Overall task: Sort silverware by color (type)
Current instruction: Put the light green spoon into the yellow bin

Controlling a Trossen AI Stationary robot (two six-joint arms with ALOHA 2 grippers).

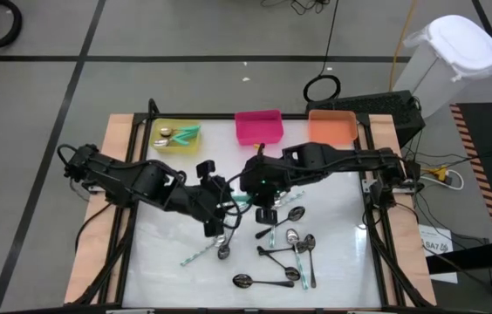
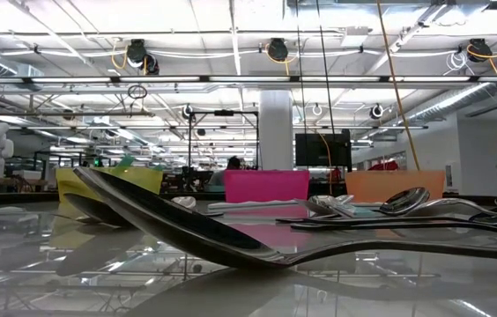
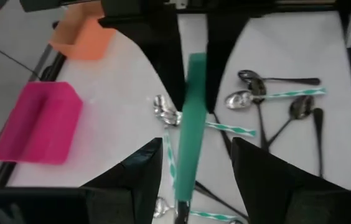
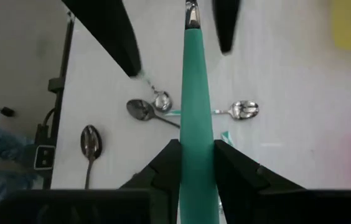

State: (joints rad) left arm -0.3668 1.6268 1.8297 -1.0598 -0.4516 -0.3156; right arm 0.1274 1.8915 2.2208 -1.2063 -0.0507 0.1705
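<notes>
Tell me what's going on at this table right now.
Two robot arms meet over the middle of the white table, passing a teal-handled spoon. The right hand is clamped on the handle, while the left hand sits open around it. More spoons lie scattered nearer the front edge. The yellow bin already holds a few pieces; the pink bin and orange bin look empty.

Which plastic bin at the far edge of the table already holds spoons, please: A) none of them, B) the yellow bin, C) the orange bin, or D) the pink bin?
B: in the high view the yellow plastic bin holds spoons, at least one with a teal-green handle, while the pink plastic bin and the orange plastic bin show no spoons.
</notes>
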